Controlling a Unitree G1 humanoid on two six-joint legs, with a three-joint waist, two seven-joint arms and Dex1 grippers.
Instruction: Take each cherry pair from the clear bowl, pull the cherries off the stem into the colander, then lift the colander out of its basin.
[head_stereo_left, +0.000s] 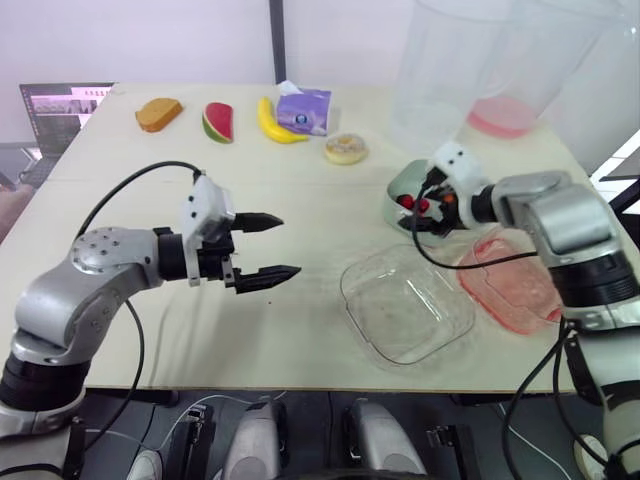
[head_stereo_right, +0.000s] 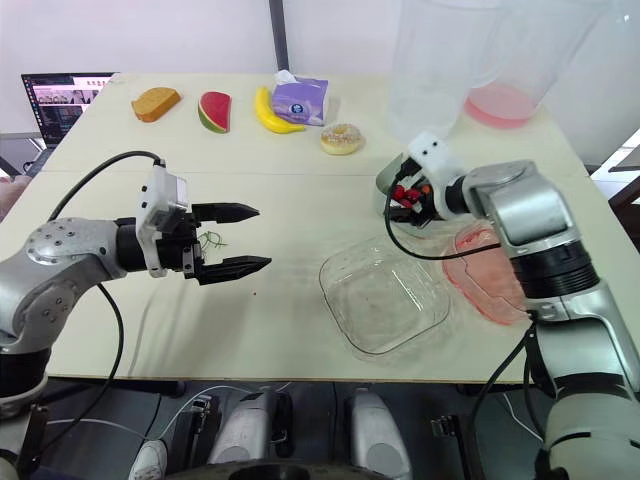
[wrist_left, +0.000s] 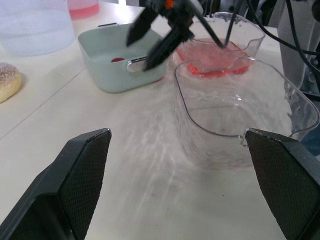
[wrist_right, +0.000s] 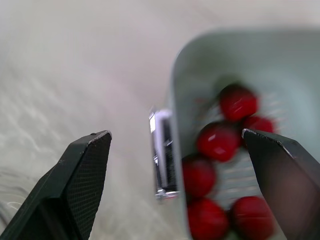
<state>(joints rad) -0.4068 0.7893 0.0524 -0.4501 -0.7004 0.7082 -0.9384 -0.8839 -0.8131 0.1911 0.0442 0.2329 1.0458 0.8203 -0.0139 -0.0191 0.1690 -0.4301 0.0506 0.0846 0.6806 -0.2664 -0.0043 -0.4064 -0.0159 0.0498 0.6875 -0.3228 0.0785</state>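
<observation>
Both wide open and empty: left gripper (head_stereo_left: 290, 245) over table (head_stereo_left: 300, 170), right gripper (wrist_right: 172, 134) apparently straddling colander (wrist_right: 220, 65) rim.

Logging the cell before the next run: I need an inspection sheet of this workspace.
Surface: cream table; thin green stems lie near the left gripper.
Job's things: clear bowl empty; pale green colander set holds loose red cherries.
Clutter: bread slice, watermelon slice, banana, purple tissue pack and donut along the far side; pink tray beside the bowl; large clear jugs far right.
Grippers: left gripper open above bare table; right gripper open, straddling the colander's rim handle.
Cables: black left-arm cable arches clear; black right-arm cable droops near the bowl's far rim.
Surroundings: laptop at the far-left corner.
</observation>
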